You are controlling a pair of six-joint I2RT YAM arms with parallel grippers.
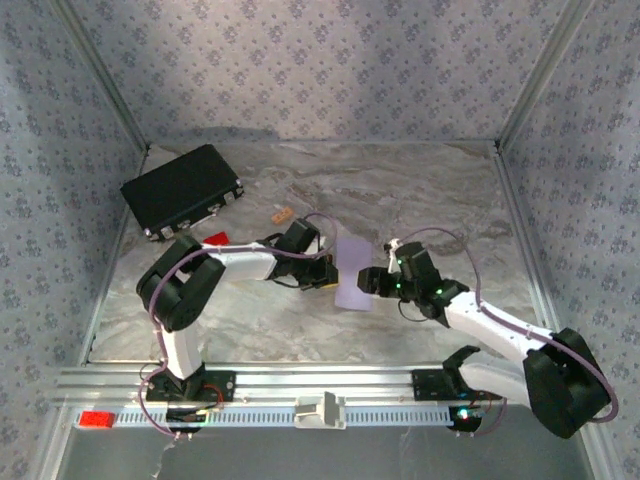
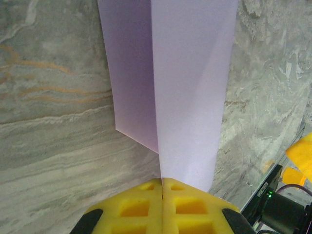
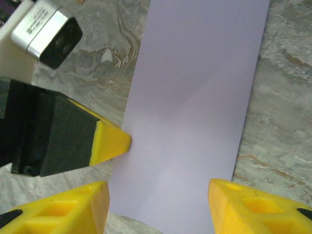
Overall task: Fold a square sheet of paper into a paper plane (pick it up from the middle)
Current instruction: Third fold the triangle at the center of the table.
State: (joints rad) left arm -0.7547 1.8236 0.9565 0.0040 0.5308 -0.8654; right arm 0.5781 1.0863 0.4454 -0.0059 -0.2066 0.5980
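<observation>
The pale lilac sheet of paper [image 1: 352, 272] is folded over into a narrow strip with a lengthwise crease, and it stands up off the marble table at the centre. My left gripper [image 2: 162, 181] is shut on the paper [image 2: 190, 87] at its folded edge, the yellow pads pressed together. My right gripper [image 3: 158, 189] is open, its two yellow fingers straddling the near end of the paper [image 3: 195, 97] without touching it. One left finger [image 3: 111, 142] touches the paper's left edge in the right wrist view. In the top view the left gripper [image 1: 330, 270] and right gripper [image 1: 369, 283] flank the strip.
A black case [image 1: 182, 190] lies at the back left. A small red block [image 1: 214, 239] sits by the left arm's elbow, and a small tan block [image 1: 282, 215] lies behind the grippers. Patterned walls enclose the marble table [image 1: 420, 190]; a metal rail [image 1: 320, 385] runs along its near edge.
</observation>
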